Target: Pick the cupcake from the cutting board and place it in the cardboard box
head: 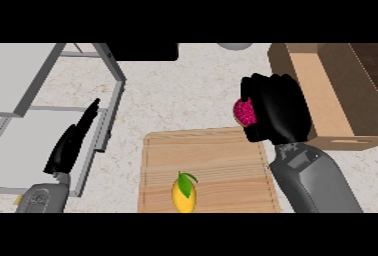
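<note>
Head view: right hand (275, 107) curled round pink cupcake (243, 113), lifted past far right corner of cutting board (210, 165), beside cardboard box (336, 90); carry step, by appearances; next, rightward travel over box wall, then release; left hand (70, 145) straight-fingered, resting at left, holding nothing.

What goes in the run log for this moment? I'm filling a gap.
phase: carry | right hand: shut on cupcake, off cutting board, beside cardboard box | left hand: open, resting
</note>
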Motion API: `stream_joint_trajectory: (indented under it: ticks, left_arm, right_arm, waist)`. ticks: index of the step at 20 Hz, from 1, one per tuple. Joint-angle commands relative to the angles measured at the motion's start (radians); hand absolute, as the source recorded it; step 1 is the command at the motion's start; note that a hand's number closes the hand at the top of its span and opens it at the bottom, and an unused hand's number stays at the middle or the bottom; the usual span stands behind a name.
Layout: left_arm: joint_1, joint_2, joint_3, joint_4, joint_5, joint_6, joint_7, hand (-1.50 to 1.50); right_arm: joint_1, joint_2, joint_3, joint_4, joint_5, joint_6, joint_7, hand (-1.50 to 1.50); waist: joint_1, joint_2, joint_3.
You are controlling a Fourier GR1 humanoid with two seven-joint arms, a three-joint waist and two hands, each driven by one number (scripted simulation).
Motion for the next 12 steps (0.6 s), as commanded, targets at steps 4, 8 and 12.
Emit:
stream_joint_trajectory:
  ticks: [4,8,12]
  left_arm:
    - [0.01,-0.016,-0.01,-0.002,-0.024,0.023,-0.013,0.0]
    - [-0.01,-0.012,-0.006,-0.019,-0.015,0.003,0.03,0.0]
    - [-0.034,0.031,0.041,0.03,0.017,-0.036,-0.006,0.0]
  right_arm:
    - [-0.082,-0.048,-0.164,-0.206,-0.02,0.211,0.119,1.5]
    - [-0.086,-0.095,-0.302,-0.213,-0.084,0.187,0.086,1.5]
    - [-0.132,-0.158,-0.397,-0.073,-0.091,0.127,0.047,1.5]
  waist:
    - [-0.002,0.0,0.0]
    - [0.001,0.001,0.001]
    - [0.005,0.005,0.001]
